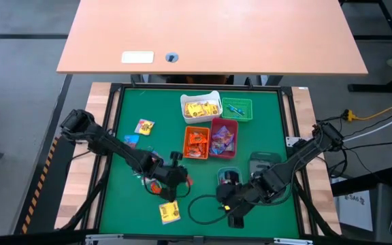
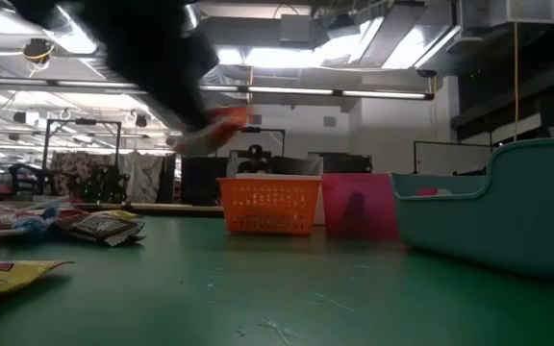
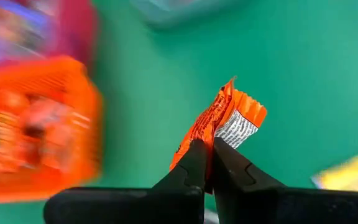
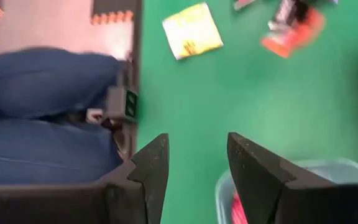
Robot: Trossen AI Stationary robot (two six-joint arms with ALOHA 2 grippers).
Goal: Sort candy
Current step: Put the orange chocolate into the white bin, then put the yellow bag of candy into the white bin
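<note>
My left gripper (image 3: pixel 209 163) is shut on an orange-wrapped candy (image 3: pixel 229 118). It holds the candy above the green mat, near the orange bin (image 1: pixel 197 143); the low view shows the candy (image 2: pixel 224 123) high and blurred. My right gripper (image 4: pixel 197 162) stands open over the mat beside the clear bin (image 4: pixel 316 180), with nothing between its fingers. A yellow candy (image 1: pixel 169 213) lies flat on the mat near the front edge. Several more candies (image 1: pixel 144 126) lie on the mat at the left. My left gripper pinches one end of the orange wrapper (image 3: pixel 199 149) between its two fingers. The fingers slant down from the table's left side. The rest of the candy sticks out past the fingertips, crumpled, and is lifted clear of the mat.
Behind the orange bin stand a white bin (image 1: pixel 201 107) with yellow candy, a green bin (image 1: pixel 237 109) and a pink bin (image 1: pixel 223 138) with mixed candy. A dark cable (image 1: pixel 203 204) loops on the mat. A person's legs (image 4: pixel 42 106) show beyond the mat's edge.
</note>
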